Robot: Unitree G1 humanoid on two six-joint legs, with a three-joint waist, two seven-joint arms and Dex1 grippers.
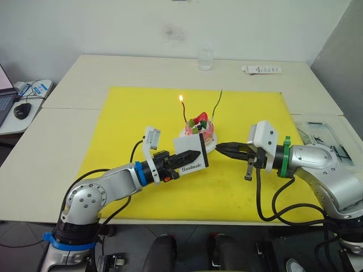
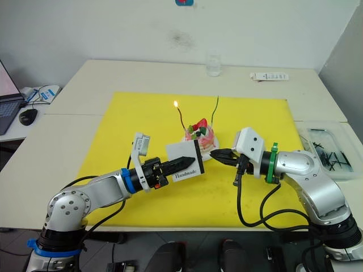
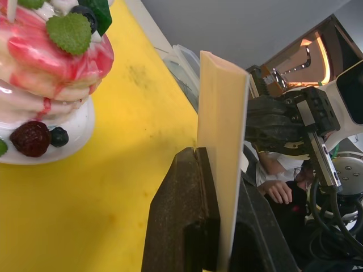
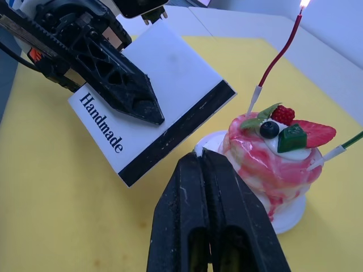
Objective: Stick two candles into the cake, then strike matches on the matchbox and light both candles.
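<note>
The pink cake (image 1: 199, 129) on its white plate (image 1: 212, 148) stands mid-mat. Both candles are stuck in it: the dark red candle (image 1: 183, 112) burns with a small flame, while the green candle (image 1: 218, 102) shows no flame. My left gripper (image 1: 195, 154) is shut on the white matchbox (image 1: 190, 156), held upright just in front and left of the cake, black strip (image 4: 176, 136) toward the right gripper. My right gripper (image 1: 220, 147) is shut, its tip close to the matchbox and the plate's rim. I see no match between its fingers (image 4: 193, 187).
A yellow mat (image 1: 136, 113) covers the table's middle. A glass (image 1: 205, 58) and a white packet (image 1: 261, 69) lie at the far edge. A clear tray (image 1: 326, 136) holding dark sticks sits at the right. A mouse (image 1: 21, 110) lies on a side desk at the left.
</note>
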